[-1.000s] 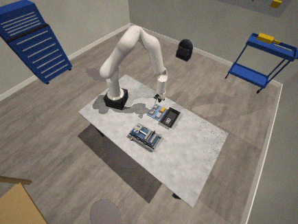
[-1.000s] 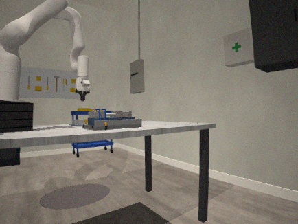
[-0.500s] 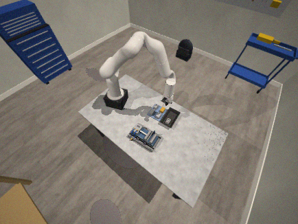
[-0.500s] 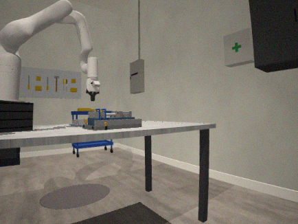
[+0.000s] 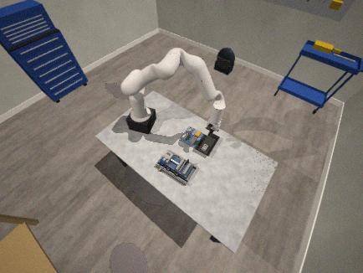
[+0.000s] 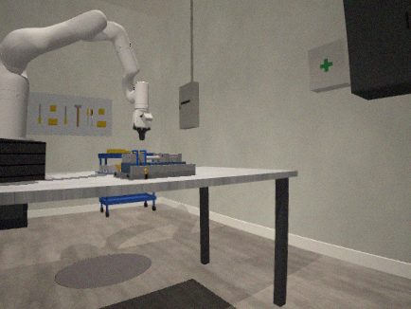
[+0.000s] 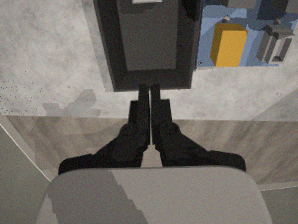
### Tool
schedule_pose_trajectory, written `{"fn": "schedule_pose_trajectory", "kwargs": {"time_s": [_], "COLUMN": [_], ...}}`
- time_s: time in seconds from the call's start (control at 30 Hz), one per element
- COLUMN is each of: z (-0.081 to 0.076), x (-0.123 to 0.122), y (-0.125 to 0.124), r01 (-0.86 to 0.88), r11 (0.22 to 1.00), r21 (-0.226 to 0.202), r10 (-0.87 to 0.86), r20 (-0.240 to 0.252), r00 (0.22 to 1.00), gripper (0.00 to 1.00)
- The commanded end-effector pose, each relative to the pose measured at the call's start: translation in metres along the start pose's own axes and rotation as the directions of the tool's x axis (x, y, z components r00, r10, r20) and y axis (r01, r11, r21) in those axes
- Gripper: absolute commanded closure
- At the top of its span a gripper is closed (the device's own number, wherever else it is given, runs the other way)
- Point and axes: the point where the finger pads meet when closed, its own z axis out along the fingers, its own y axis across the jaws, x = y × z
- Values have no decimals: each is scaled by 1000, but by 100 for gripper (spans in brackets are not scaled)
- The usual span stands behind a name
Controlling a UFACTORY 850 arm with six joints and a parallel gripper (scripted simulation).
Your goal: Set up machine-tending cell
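Green cross sign on white wall cabinet [image 6: 329,65]; no legible text.

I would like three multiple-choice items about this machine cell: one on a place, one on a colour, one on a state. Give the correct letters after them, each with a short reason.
1. Over what does the black two-finger end effector hang?
A. the blue and grey vise
B. the near edge of the dark rectangular outfeed tray
C. the floor

2. What colour is the block on the blue infeed plate nearest the tray?
A. yellow
B. red
C. green

3. How do the end effector's fingers stand?
A. wide open
B. shut on a blank
C. shut, holding nothing

Answers:
1 B, the wrist view shows the fingertips at the tray's edge.
2 A, the block beside the tray is yellow.
3 C, the fingers meet with nothing between them.
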Motion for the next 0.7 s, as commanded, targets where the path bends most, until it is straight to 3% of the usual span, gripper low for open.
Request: {"fn": "schedule_pose_trajectory", "kwargs": {"time_s": [0.0, 0.3, 0.67], "z": [0, 5, 22], "x": [0, 0, 0], "y": [-2, -2, -2], "r01": [0, 0, 0], "r11": [1000, 1000, 1000], "r21": [0, 0, 0], "r10": [0, 0, 0], "r20": [0, 0, 0], "r00": [1000, 1000, 1000], "gripper": [100, 100, 100]}}
